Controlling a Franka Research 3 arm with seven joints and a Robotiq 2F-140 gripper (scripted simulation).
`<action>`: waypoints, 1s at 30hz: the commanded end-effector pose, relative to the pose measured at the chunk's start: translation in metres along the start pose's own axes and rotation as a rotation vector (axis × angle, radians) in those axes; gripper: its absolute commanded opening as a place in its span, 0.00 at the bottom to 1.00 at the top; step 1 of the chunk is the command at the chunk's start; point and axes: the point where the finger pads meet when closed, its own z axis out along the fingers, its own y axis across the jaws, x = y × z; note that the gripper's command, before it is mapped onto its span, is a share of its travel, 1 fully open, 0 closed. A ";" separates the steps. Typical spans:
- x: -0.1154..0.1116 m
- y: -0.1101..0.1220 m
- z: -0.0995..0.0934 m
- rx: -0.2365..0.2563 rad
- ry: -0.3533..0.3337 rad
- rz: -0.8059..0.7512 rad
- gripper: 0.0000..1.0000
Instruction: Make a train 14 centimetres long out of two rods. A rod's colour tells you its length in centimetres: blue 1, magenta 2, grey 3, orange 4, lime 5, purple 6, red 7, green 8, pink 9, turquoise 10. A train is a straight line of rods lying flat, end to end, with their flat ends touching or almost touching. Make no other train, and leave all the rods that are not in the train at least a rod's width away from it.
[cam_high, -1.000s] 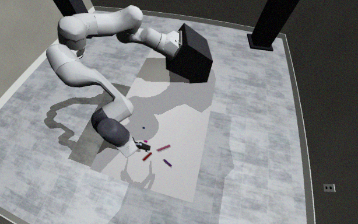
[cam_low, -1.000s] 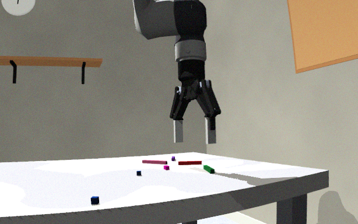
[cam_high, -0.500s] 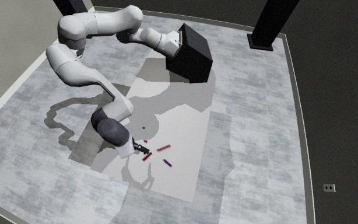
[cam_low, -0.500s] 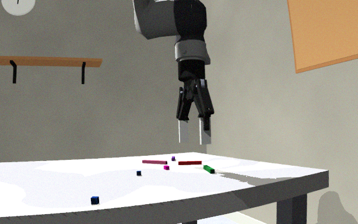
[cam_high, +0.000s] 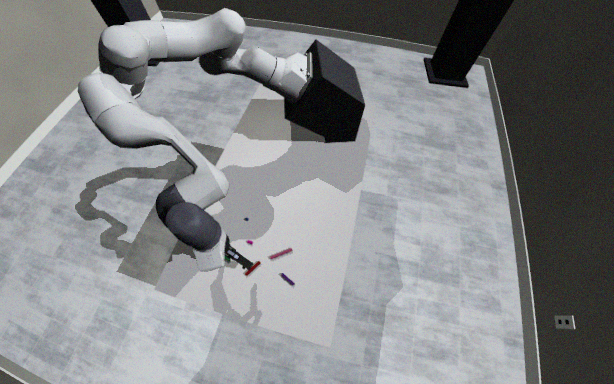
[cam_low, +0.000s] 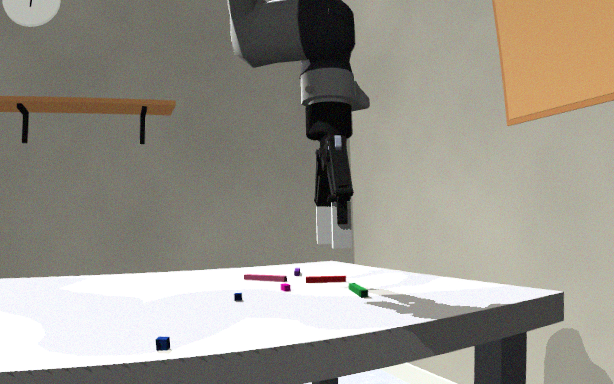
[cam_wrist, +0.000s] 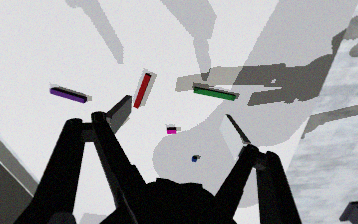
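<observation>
The pincer (cam_low: 334, 235), fully open and empty, should descend squarely astride the green rod at 1 o'clock, avoiding the red rod.

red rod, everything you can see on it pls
The red rod is a thin, straight bar, plain solid red with flat ends. It lies flat on the white table, alone, touching no other rod. In the exterior view it lies between the pink rod and the green rod, with clear gaps to both. The open end effector hangs above it, holding nothing.
</observation>
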 end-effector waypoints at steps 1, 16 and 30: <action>0.000 -0.001 -0.001 0.003 0.009 0.167 1.00; 0.000 0.002 0.000 0.003 0.008 0.397 1.00; 0.000 0.004 0.000 0.004 0.008 0.611 1.00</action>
